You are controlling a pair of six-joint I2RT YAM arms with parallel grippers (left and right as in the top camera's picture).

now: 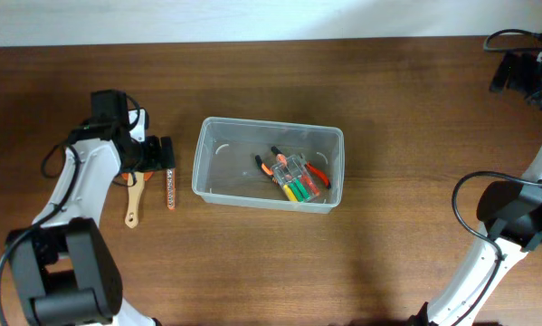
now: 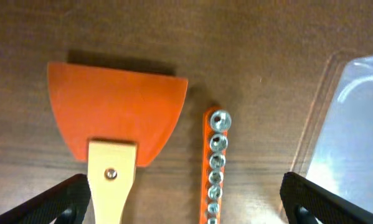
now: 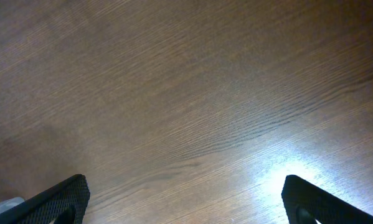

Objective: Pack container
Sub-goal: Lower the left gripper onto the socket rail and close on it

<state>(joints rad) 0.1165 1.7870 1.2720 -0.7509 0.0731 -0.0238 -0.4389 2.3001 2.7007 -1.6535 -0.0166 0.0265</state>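
Note:
A clear plastic container sits mid-table and holds orange-handled pliers and a clear case of coloured bits. Left of it lie an orange socket rail and a wooden-handled orange spatula. My left gripper hangs open over both. In the left wrist view the spatula and the rail lie between the fingers, with the container's edge at right. My right gripper is open at the far right corner; its wrist view shows only bare table.
The white wall edge runs along the back of the table. Black cables loop near both arm bases, at the left and at the right.

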